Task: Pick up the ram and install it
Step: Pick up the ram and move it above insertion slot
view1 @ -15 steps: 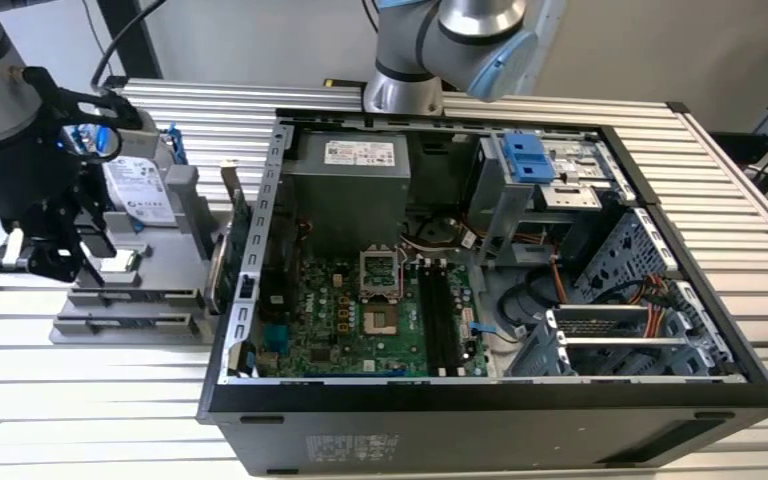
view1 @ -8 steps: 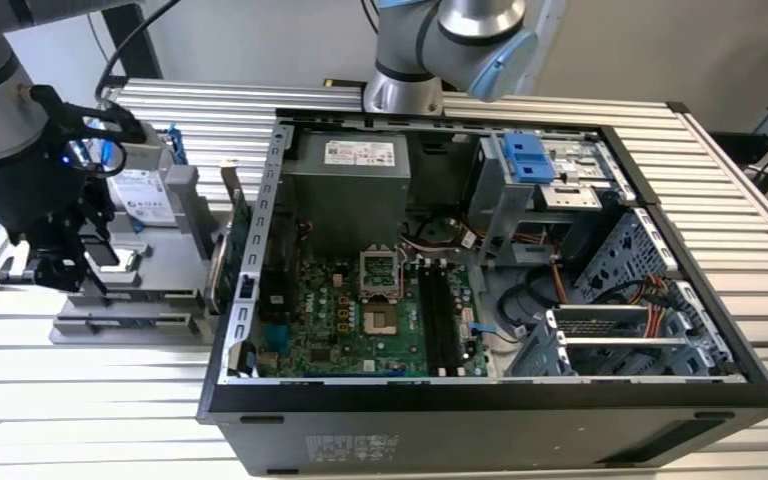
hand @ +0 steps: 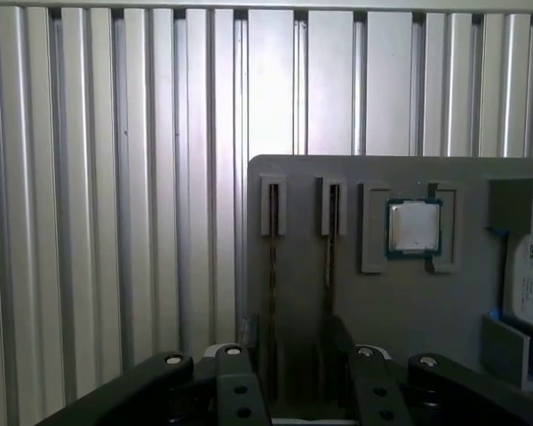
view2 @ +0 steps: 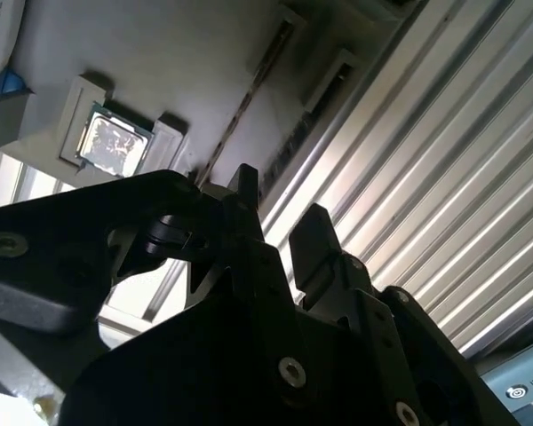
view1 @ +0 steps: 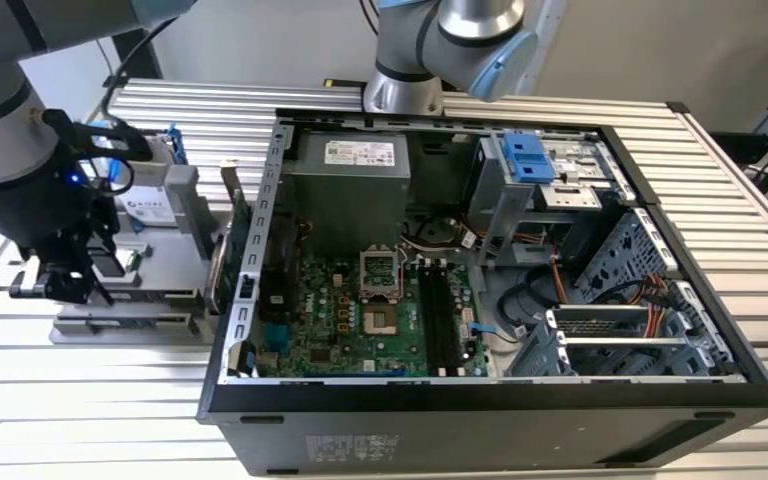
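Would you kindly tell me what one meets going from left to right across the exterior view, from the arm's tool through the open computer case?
gripper → hard drive → green motherboard → black memory slots → metal drive cage

The ribbed metal table (hand: 115,177) gleams, the grey plastic tray (hand: 426,306) looks matt, and the processor lid (hand: 413,226) shines.

The ram (hand: 273,240) — thin dark stick, edge-on, upright in a slot of the gray holder (hand: 409,311)
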